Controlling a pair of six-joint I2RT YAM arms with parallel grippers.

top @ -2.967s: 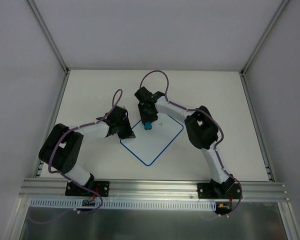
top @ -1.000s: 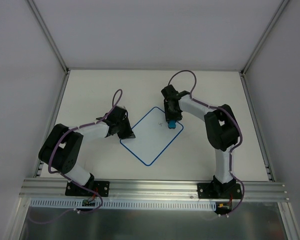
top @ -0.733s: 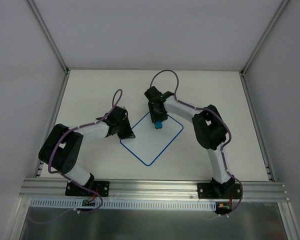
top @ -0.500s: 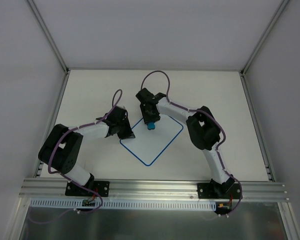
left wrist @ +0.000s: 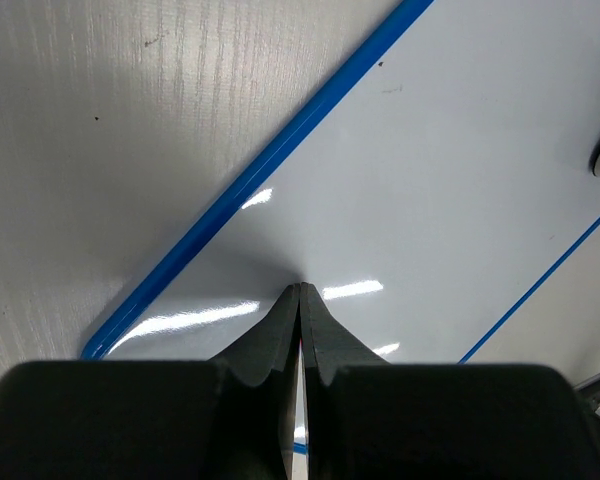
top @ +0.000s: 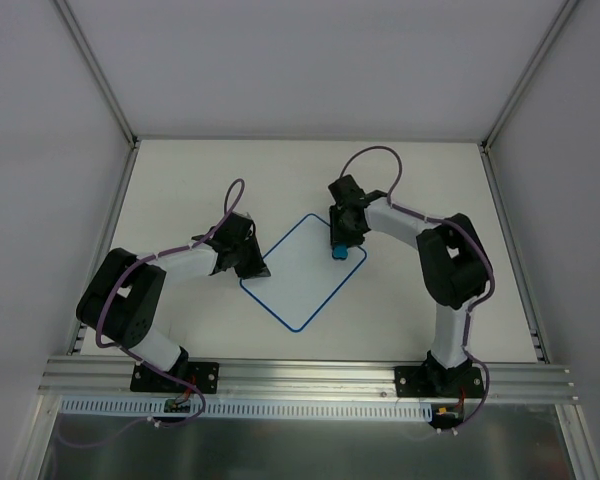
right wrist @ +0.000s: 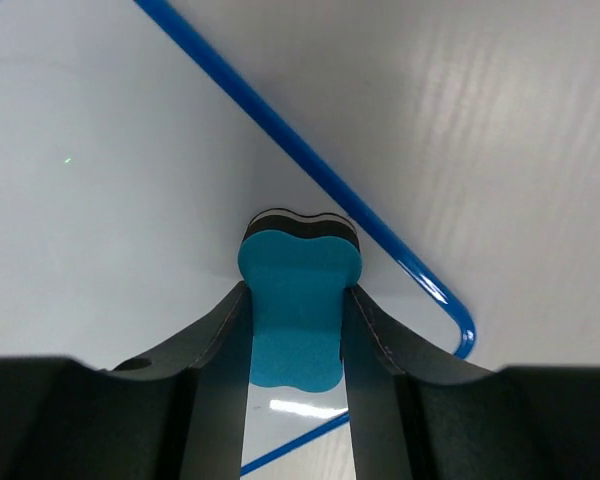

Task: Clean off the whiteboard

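Blue eraser (top: 338, 253), clamped in right gripper (right wrist: 295, 330), swept back to 3 o'clock corner of board (top: 295, 280) — scribble gone — left gripper (left wrist: 299, 300) closed, pinning board.

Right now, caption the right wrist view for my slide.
Right gripper holding blue eraser against whiteboard near its rounded corner.

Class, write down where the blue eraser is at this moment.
In the top view the eraser sits right of centre, gripped in the right claw and resting on the whiteboard just inside its right-hand corner.
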